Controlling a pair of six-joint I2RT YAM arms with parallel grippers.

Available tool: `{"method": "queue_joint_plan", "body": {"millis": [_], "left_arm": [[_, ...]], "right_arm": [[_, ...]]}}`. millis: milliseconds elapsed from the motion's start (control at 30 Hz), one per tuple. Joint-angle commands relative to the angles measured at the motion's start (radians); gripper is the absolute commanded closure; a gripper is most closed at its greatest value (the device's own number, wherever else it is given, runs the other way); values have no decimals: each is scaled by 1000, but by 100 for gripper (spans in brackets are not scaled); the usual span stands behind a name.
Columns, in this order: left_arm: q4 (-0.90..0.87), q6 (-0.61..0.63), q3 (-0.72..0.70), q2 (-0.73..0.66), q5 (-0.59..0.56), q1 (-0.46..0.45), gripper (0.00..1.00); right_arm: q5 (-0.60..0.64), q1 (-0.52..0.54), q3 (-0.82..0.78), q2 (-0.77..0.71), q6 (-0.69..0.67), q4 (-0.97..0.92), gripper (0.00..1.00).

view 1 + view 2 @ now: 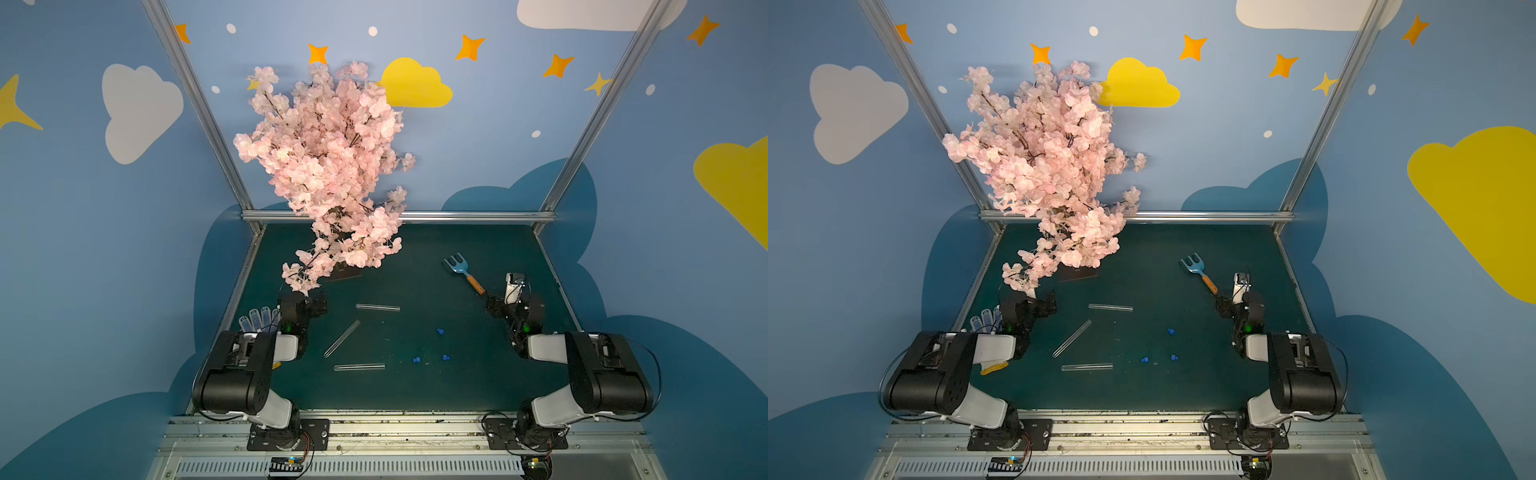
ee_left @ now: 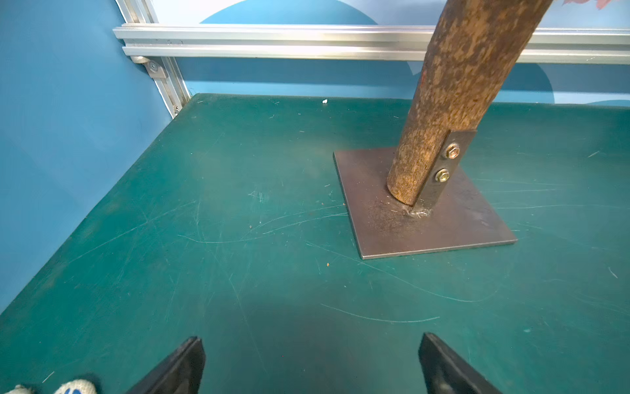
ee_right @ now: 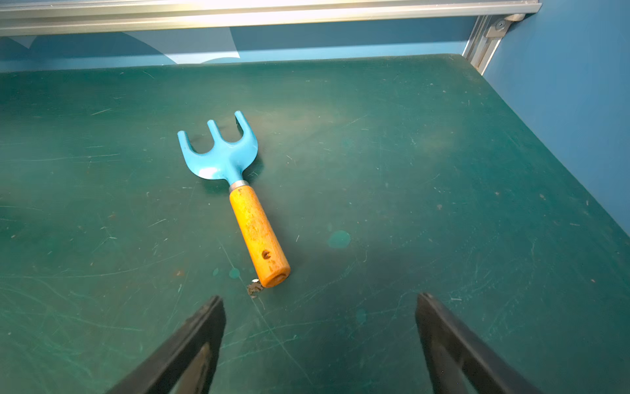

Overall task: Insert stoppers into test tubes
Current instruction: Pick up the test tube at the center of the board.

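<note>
Tubes (image 1: 377,307), three, are laid on the worktop (image 1: 415,257); three blue stoppers (image 1: 440,331) are scattered at their 3 o'clock. Left fingers (image 2: 184,368) and right fingers (image 3: 201,341) are held apart, empty.

We carry nothing: left gripper (image 2: 311,336), jaws wide apart, empty; right gripper (image 3: 321,295), jaws wide apart, empty.

No readable txt, labels, brands or nos. on anything in any view.
</note>
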Motion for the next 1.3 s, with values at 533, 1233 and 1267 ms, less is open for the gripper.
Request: {"method": "queue_joint_plan", "body": {"millis": [533,1233,1267], "left_arm": [[14,5,14,10,-2,6,1],[-372,-70,-37,-426,-78,-4,5],[-420,-91,-42,-482,-92,-6,6]], "right_arm": [[-8,2,20,11,0,22,12],[45,3,58,-373,19,-377,17],[39,3,53,-402,47,-376,17]]}}
